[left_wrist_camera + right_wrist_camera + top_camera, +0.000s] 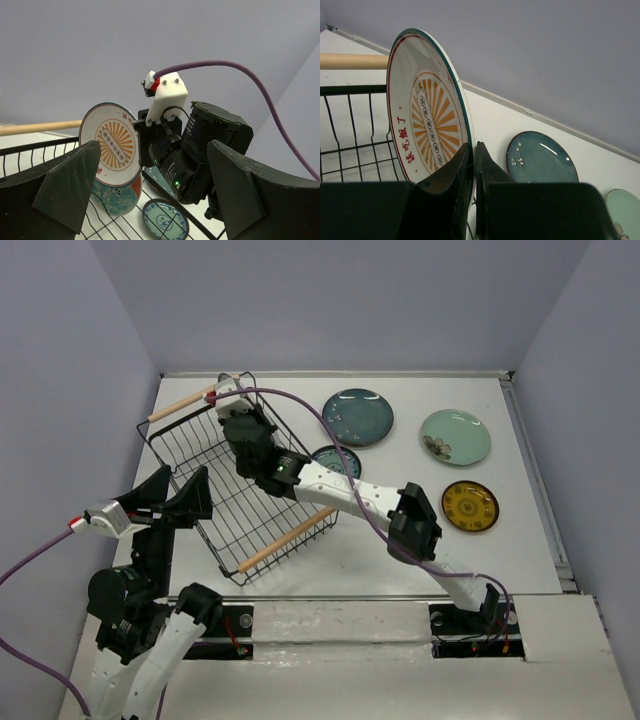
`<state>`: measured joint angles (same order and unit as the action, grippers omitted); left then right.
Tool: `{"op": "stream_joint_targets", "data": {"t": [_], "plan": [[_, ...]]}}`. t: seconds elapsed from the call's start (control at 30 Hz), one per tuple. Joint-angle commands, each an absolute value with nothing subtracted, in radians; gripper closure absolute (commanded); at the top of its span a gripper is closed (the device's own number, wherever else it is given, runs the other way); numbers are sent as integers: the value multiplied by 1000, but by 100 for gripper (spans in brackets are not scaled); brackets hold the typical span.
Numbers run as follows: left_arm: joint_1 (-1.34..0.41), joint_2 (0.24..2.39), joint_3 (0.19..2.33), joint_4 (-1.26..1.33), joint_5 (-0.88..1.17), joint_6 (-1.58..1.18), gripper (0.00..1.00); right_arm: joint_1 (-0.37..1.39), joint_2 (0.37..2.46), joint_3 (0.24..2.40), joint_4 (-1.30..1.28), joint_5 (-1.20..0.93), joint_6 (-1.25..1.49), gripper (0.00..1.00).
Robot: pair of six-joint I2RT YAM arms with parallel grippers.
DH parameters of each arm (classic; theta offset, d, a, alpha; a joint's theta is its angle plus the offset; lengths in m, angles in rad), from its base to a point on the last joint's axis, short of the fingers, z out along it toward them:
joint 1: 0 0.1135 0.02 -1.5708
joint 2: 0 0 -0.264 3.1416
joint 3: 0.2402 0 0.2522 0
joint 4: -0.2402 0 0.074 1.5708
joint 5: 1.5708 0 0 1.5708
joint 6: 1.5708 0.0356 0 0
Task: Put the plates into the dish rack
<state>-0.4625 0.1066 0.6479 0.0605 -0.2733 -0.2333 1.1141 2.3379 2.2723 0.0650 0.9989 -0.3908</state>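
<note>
Top view, white worktop (420,550): dish rack (225,525), black wire w/ two wooden rod handles, sits skewed on the left half. R arm (350,495) reaches from the near-right base across to the rack's far corner; L arm (140,610) rises at near left. Four plates lie flat on the worktop right of the rack: dark teal plate (357,416) at far centre, pale mint plate (455,436) further right, small yellow plate (470,505) nearer than the mint one, small teal patterned plate (340,458) just beside the rack, partly under the R arm. The cream-orange plate (427,120) is held on edge above the rack near the far handle, its rim pinched btwn the fingers of the R gripper (471,150). The red plate w/ teal flower (117,197) shows just below it in the left wrist view, on the rack wires; pose unclear. L gripper (185,480) hangs at the rack's left rim, fingers spread wide, holding nothing.
</note>
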Motion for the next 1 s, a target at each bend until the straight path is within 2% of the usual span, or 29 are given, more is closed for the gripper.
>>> {"op": "stream_joint_targets", "data": {"t": [0.0, 0.37, 0.6, 0.97], "plan": [[-456, 92, 683, 101, -285, -235, 1, 1114, 2339, 2281, 181, 1054, -388, 93], [-457, 92, 686, 103, -288, -236, 1, 1123, 2384, 2255, 170, 1071, -391, 93], [-474, 95, 686, 104, -293, -235, 1, 1144, 2513, 2411, 172, 1120, -569, 93], [-494, 84, 686, 101, -304, -232, 1, 1144, 2516, 2358, 173, 1106, -505, 93]]}}
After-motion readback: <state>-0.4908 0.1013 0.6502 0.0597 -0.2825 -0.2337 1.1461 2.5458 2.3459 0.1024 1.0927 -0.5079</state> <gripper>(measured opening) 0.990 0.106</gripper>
